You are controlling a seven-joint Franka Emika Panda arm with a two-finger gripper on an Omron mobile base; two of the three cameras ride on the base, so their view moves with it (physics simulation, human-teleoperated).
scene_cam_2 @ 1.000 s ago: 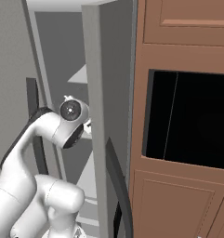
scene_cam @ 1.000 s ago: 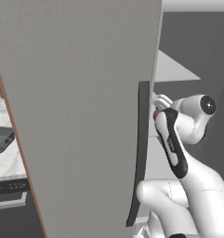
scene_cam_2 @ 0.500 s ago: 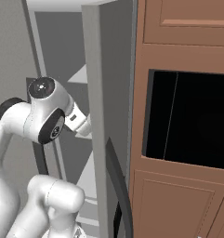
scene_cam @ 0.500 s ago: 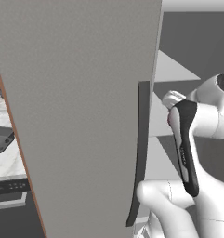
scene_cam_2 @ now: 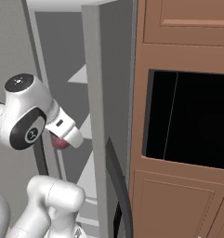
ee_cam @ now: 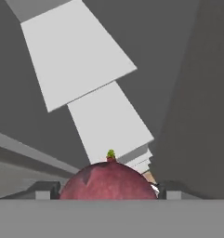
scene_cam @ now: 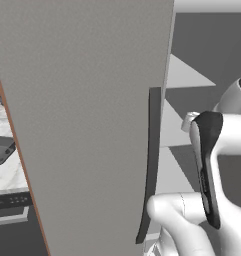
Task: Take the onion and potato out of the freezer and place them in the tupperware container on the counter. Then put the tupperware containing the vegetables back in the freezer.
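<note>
The onion [ee_cam: 108, 180], a dark red-pink ball with a green tip, sits between my gripper's [ee_cam: 108, 189] two fingertips, which are shut on it. In the right base view the onion [scene_cam_2: 60, 143] peeks out under the white hand, in front of the open freezer [scene_cam_2: 62, 56]. Pale shelves [ee_cam: 81, 60] lie ahead of the hand. The freezer's grey door [scene_cam: 82, 125] with its dark handle [scene_cam: 151, 165] stands wide open. The dark tupperware container [scene_cam: 3, 149] rests on the marble counter [scene_cam: 4, 175] at the far left. I cannot pick out the potato for certain.
The open door stands between the arm and the counter. Brown wooden cabinets [scene_cam_2: 183, 23] and a dark oven recess [scene_cam_2: 192, 121] flank the freezer on the right. A second dark handle [scene_cam_2: 120, 186] curves along the freezer's near edge.
The arm has drawn back from the shelves and risen, and the hand has turned with the onion held in it. The door and the tray stay put.
</note>
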